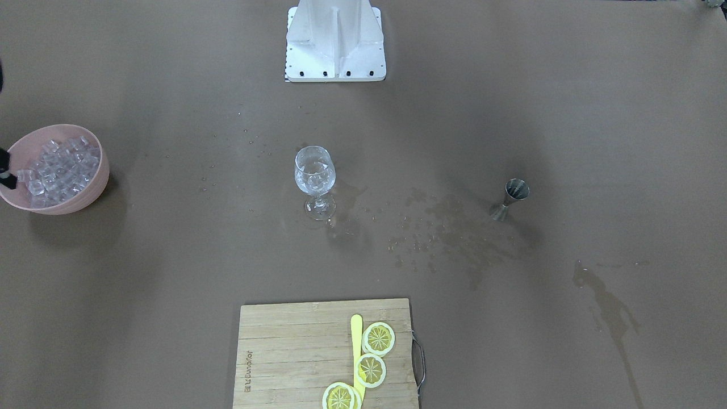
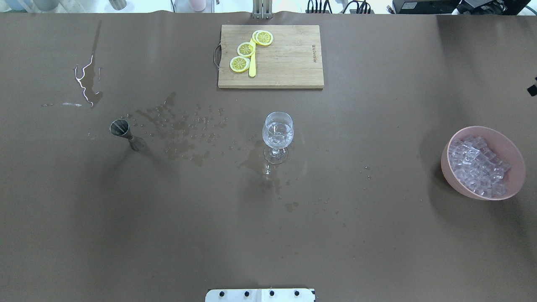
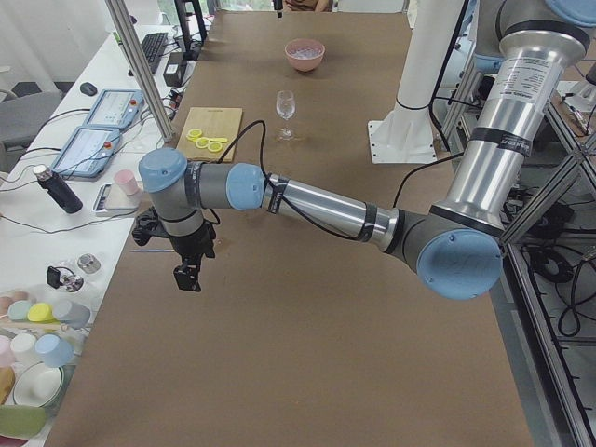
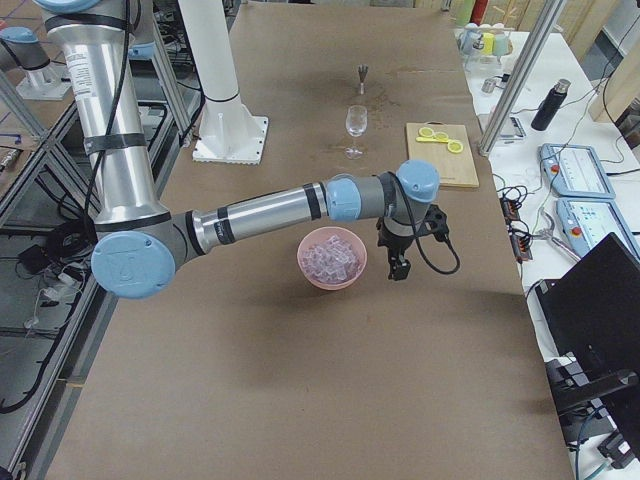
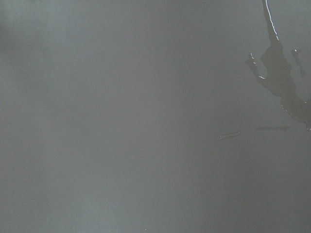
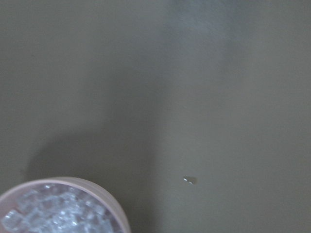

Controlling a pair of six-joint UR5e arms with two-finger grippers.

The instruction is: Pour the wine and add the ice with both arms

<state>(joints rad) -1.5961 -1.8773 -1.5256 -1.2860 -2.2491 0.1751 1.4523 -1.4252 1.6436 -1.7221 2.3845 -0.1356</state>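
Observation:
A clear wine glass (image 1: 314, 173) stands upright mid-table with ice cubes in its bowl; it also shows in the overhead view (image 2: 277, 130). The ice (image 2: 476, 165) fills a pink bowl (image 2: 518, 167) at the table's right end, also in the right wrist view (image 6: 53, 213). My right gripper (image 4: 398, 268) hangs just beyond the bowl on the side away from my base; I cannot tell its state. My left gripper (image 3: 186, 277) hangs over the bare left end of the table, far from the glass; I cannot tell its state. Both hold nothing visible.
A steel jigger (image 2: 126, 133) stands upright left of the glass. Wet spill patches (image 2: 180, 130) lie between them, with a puddle (image 5: 282, 82) near the left end. A wooden cutting board (image 2: 289, 58) with lemon slices (image 2: 246, 49) lies at the far edge.

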